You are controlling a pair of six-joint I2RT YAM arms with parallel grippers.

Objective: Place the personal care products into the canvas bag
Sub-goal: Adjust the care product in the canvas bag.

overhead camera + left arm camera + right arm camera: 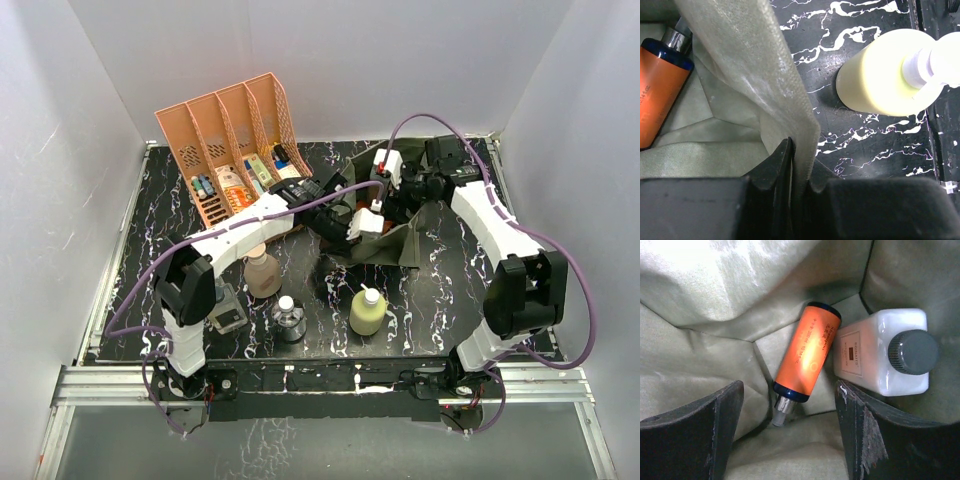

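Note:
The olive canvas bag (395,245) stands at the table's middle back. My left gripper (799,150) is shut on the bag's near wall (750,65), pinching the fabric edge. My right gripper (790,430) hangs open over the bag's inside (715,300), with nothing between its fingers. Below it on the bag's floor lie the orange-and-blue pump bottle (810,352) and the white bottle (885,352) with its grey cap. On the table in front stand the yellow white-capped bottle (367,310), the tan bottle (264,272) and the small clear round bottle (289,318). A clear pack (226,312) sits by the left arm.
A salmon-orange slotted rack (235,140) with small boxes and tubes stands at the back left, close to the left arm's forearm. White walls close in the table on three sides. The yellow bottle (880,75) stands just outside the pinched bag wall.

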